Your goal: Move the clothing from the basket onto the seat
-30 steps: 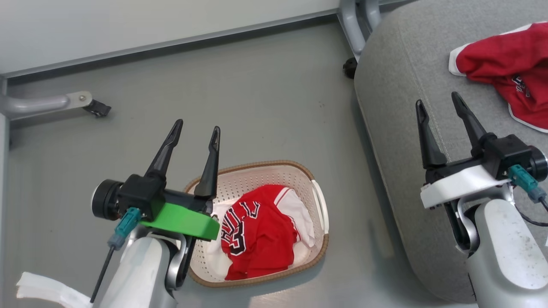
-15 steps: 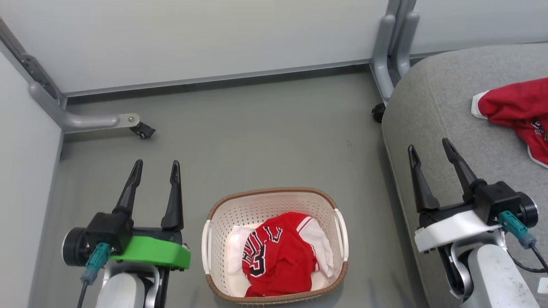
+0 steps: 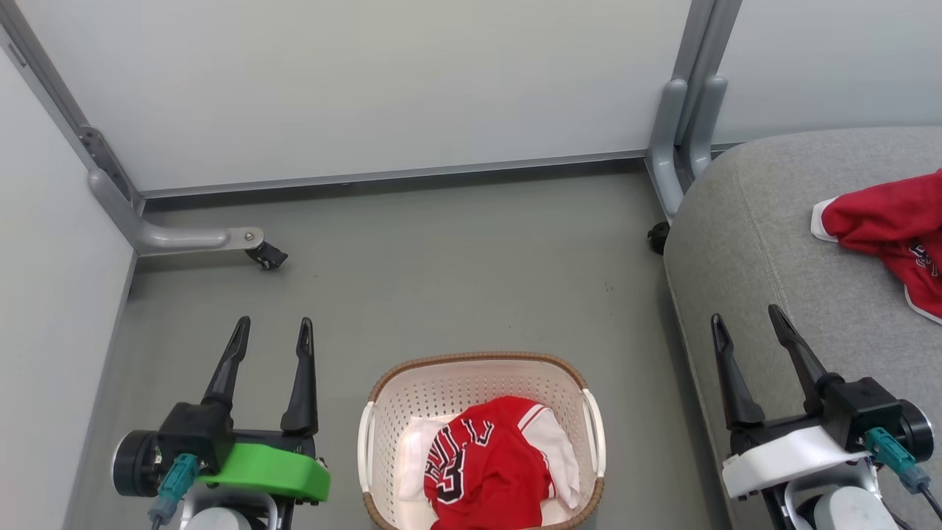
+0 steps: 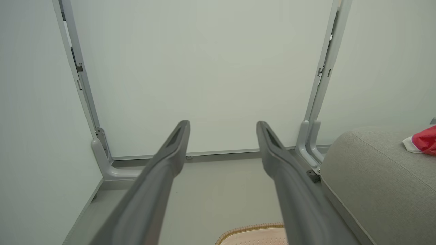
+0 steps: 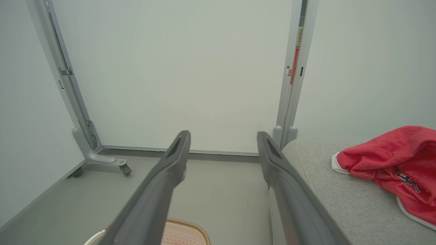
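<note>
Resting in the basket (image 3: 478,358), the jersey (image 3: 489,478) lies near the left gripper (image 3: 274,324).

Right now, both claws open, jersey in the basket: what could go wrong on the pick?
The jersey lies bunched in the basket; a pinch may catch only one fold and drag the rest.
The left claw sits beside the basket; reaching in, it could clip the rim and shove it.

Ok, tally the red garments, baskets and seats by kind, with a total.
Red garments: 2 (jersey, shorts)
Basket: 1
Seat: 1
Total: 4
</note>
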Available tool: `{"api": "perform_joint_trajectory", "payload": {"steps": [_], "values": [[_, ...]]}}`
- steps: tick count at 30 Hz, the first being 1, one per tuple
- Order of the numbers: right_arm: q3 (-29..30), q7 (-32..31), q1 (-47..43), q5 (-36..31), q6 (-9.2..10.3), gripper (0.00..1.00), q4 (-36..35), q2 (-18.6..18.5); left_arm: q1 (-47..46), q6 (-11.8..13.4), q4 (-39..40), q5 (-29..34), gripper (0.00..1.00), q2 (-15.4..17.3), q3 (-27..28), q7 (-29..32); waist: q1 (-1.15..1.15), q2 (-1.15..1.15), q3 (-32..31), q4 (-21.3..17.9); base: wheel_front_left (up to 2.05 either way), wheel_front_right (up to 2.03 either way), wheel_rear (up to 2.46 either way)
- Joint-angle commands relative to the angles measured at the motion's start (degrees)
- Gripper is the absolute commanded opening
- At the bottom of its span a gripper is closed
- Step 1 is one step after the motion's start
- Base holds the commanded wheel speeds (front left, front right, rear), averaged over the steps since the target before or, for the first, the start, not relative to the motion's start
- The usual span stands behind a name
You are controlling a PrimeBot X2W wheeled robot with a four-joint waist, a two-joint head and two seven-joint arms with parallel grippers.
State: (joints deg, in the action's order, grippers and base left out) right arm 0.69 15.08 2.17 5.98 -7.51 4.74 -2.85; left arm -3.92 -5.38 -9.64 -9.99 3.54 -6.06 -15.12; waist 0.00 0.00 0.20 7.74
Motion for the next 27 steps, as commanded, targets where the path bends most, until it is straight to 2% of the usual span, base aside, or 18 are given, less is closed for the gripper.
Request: {"api": "perform_joint_trajectory", "payload": {"steps": [1, 11, 27], "values": [[0.1, 0.1, -1.2, 0.5, 0.04, 1.0, -0.4, -0.1, 0.9, -0.2, 0.1, 0.5, 1.0, -0.1, 0.0, 0.0, 0.0, 0.0, -0.2, 0.1, 0.0, 0.0, 0.0], [-0.2, -0.8, -4.1, 1.5, 0.04, 1.0, -1.2, -0.1, 0.6, -1.0, -0.4, 0.9, 1.0, -0.3, 0.0, 0.0, 0.0, 0.0, -0.1, 0.6, 0.0, 0.0, 0.0], [-0.9, -1.1, -3.3, 1.6, 0.04, 1.0, -0.8, -0.1, -0.1, -1.3, -0.8, 1.4, 1.0, -0.5, 0.6, 0.0, 0.0, 0.0, 0.5, 0.6, 0.0, 0.0, 0.0]]}}
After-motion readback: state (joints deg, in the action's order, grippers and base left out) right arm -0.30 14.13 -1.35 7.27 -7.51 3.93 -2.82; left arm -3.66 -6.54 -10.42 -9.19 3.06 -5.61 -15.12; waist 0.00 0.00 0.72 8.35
